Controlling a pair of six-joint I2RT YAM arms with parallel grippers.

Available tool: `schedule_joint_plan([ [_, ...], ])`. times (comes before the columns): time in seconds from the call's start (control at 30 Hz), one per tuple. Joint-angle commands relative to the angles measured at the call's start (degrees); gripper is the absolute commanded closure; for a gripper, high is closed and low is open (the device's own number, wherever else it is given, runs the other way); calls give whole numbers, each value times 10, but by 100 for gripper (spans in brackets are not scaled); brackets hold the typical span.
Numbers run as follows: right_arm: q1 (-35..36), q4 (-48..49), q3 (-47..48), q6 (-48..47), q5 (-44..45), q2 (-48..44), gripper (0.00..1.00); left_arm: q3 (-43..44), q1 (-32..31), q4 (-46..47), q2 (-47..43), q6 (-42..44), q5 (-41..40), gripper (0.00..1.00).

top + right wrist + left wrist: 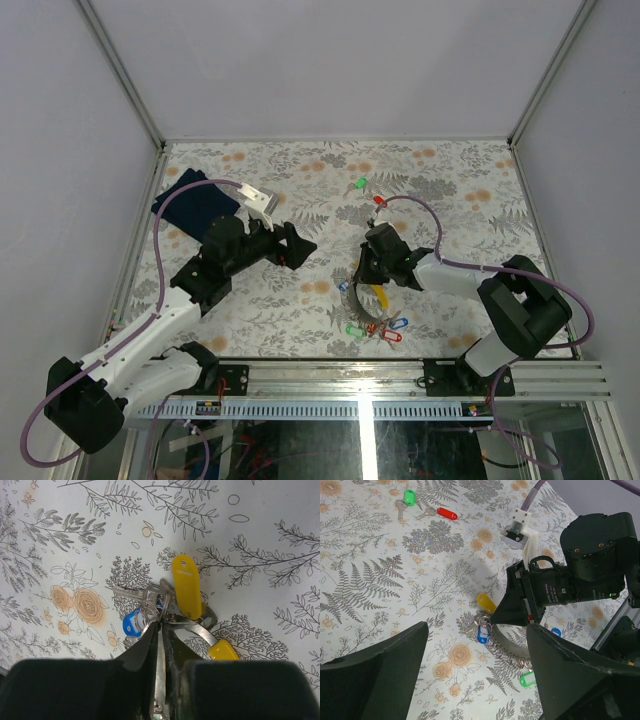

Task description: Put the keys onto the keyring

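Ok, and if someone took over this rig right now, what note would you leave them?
The left claw is open, empty, hovering left of the work.
The right claw is pinched on thin metal in the cluster, apparently the ring.
A yellow key and blue key bunch at the ring; threaded or not, unclear.
A green key and red key lie loose toward the far edge.
Left: thread the loose ones.

**Table cover** [450, 180]: white ground printed with grey ferns and orange blossoms. **Folded cloth** [195, 203], far left: dark blue. **Far keys**: green tag [360, 185] and red tag [379, 200]. **Keys at the silvery keyring** [151, 609]: yellow tag [186, 586] and blue tag [133, 624]. **Near edge**: second green tag [354, 329] and second red tag [391, 336]. **Left gripper** [300, 245] and **right gripper** [161, 626]: black. **Cables** [158, 270]: purple.
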Motion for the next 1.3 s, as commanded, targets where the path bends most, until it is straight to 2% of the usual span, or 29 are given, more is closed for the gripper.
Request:
schedule_joint_plan([
  [0.0,4,36,15,-43,11,-5,93,22,1,10,-7,10,-12,18],
  [0.1,4,51,4,-67,7,-16,100,21,0,10,-9,11,-12,18],
  [0.43,4,112,-40,-202,-50,-77,100,2,0,27,-36,42,12,16],
  [0.77,4,150,-105,-365,-153,-203,100,-36,0,77,-87,109,146,21],
  [0.9,4,169,-137,-386,-181,-275,100,-36,0,76,-82,143,197,25],
  [1.03,4,149,-147,-398,-191,-323,100,-25,0,77,-57,160,230,29],
  [1.13,4,134,-149,-402,-197,-344,100,-12,-2,91,-25,152,269,33],
  [1.27,4,126,-152,-403,-198,-361,100,-8,-23,132,22,122,273,36],
])
